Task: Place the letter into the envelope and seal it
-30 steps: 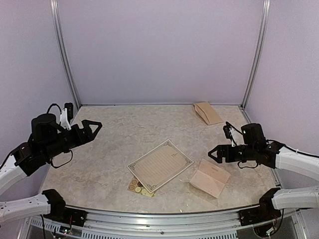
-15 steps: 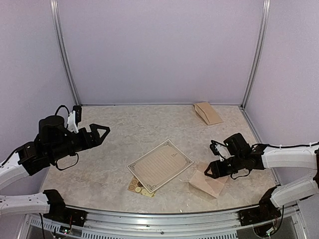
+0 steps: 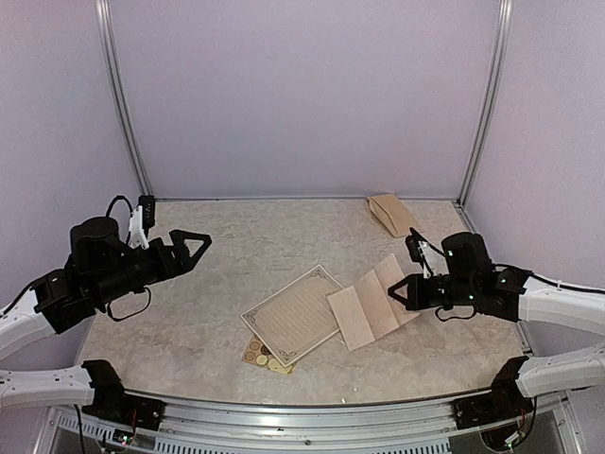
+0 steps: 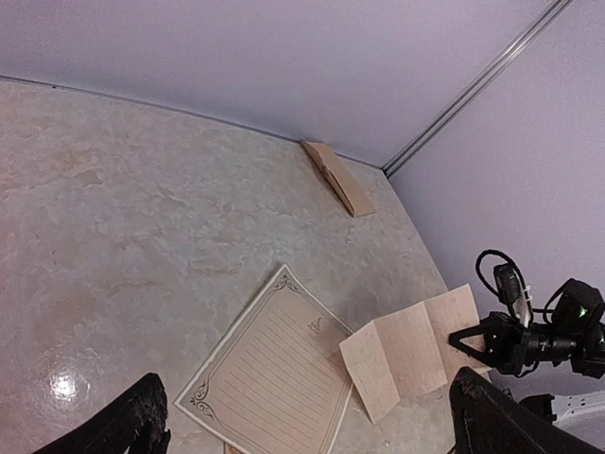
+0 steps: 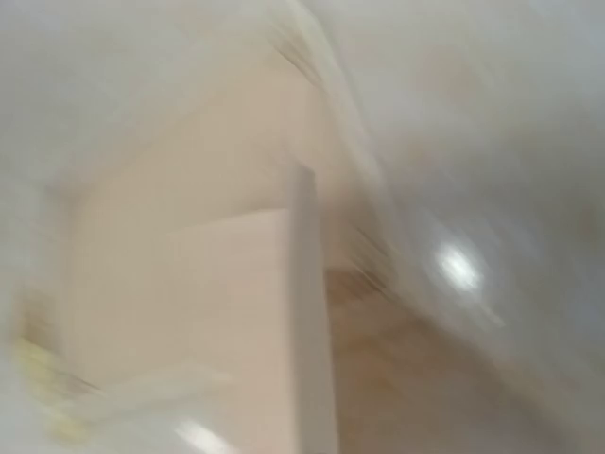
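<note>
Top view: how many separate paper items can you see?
4: bordered letter centre; sticker sheet at its near corner; creased tan sheet right of it; tan envelope far right.

A robotics lab test cell: blank lilac walls (image 3: 302, 95), aluminium frame posts (image 3: 119, 104), marbled tabletop (image 3: 236, 251), two robot arms (image 3: 95, 267).

Focus: heavy motion blur, all outlines smeared.
Tan paper (image 5: 189, 284): fills left and middle; a straight pale edge runs down its right side.
Desk (image 5: 492, 142): marbled, right side, with a glare spot (image 5: 457, 265).
Lower left: yellowish smear, unidentifiable.
</note>
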